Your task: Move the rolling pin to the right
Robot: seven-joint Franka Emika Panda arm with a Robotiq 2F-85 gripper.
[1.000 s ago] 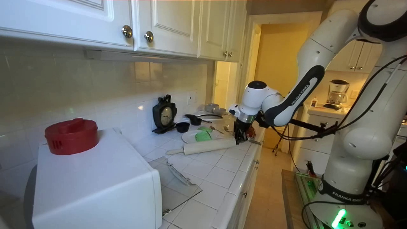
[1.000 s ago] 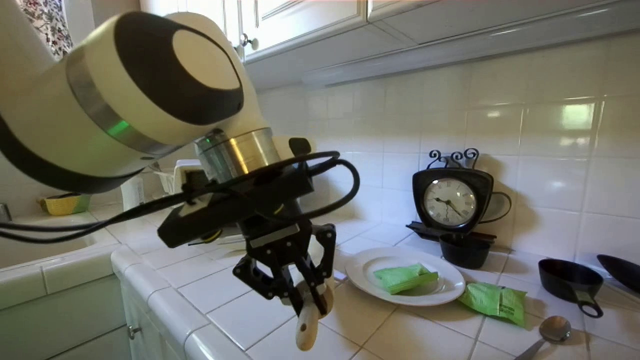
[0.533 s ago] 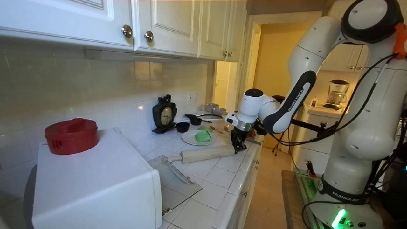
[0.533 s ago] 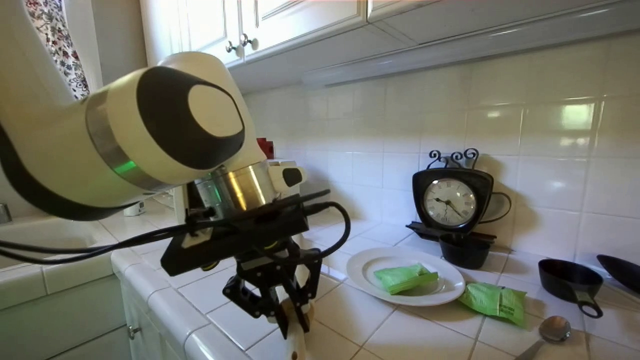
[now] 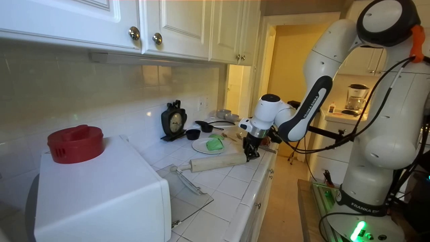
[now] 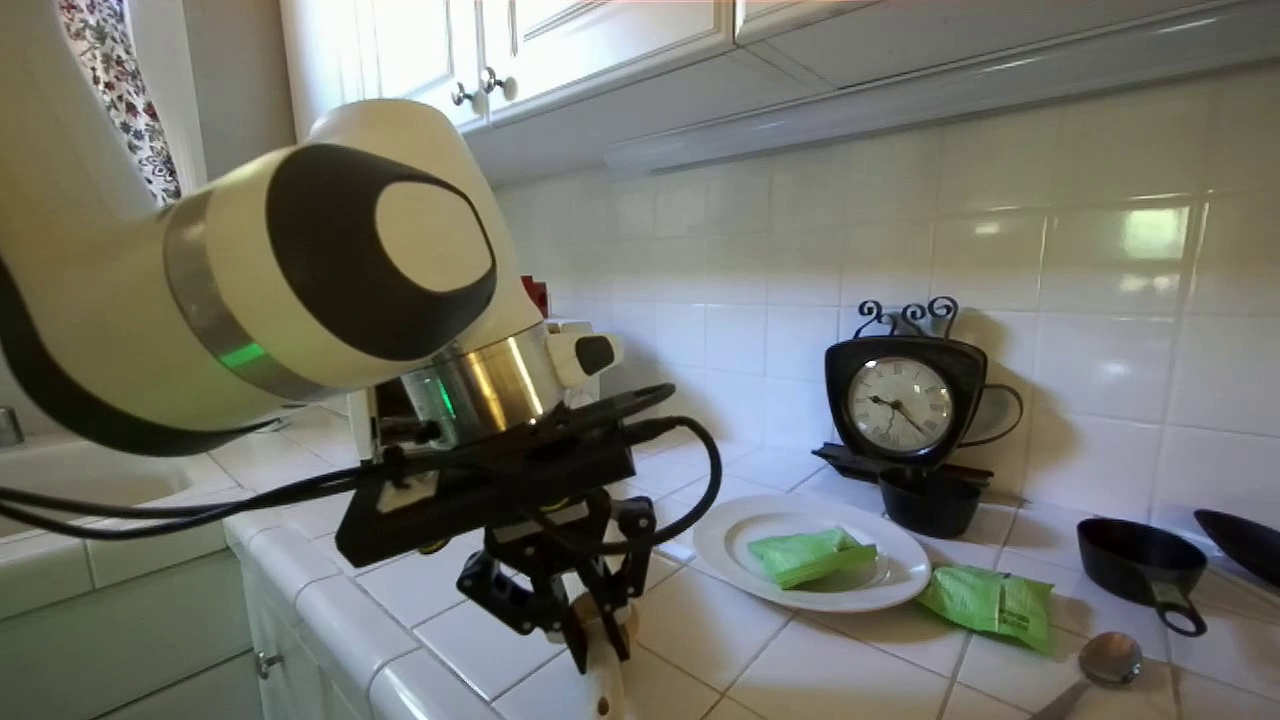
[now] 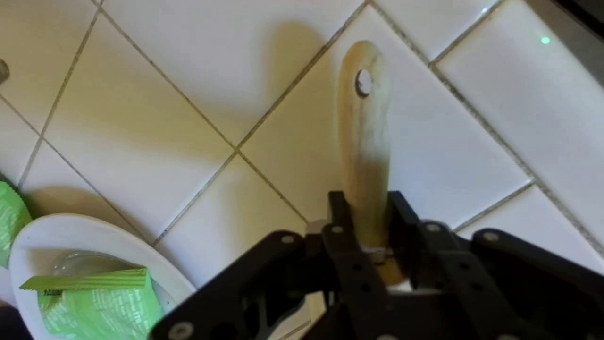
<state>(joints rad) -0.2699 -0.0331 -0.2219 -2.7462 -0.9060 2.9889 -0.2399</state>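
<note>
Leaning over the bench (image 5: 231,186), the arm (image 5: 313,105) has the pin (image 5: 218,162) near the plate (image 6: 722,548); I cannot tell whether the pin rests on the bench or hangs just above. A packet (image 6: 808,556) lies on the plate. The fingers (image 7: 345,250) are clamped on the pin's handle (image 7: 365,125), its holed end showing beyond them.

Rolling pin (image 5: 218,163) is pale tan, leaning yellowish in the wrist view. Fingers (image 7: 337,210): black. Desk (image 5: 231,186): white tile, grid of grey-brown grout lines. Plate (image 6: 725,550): plain white. Packets (image 6: 810,557): light green, printed. Clock (image 6: 900,405): black frame, white dial, dark Roman numerals. Round container (image 5: 75,146): solid red.
</note>
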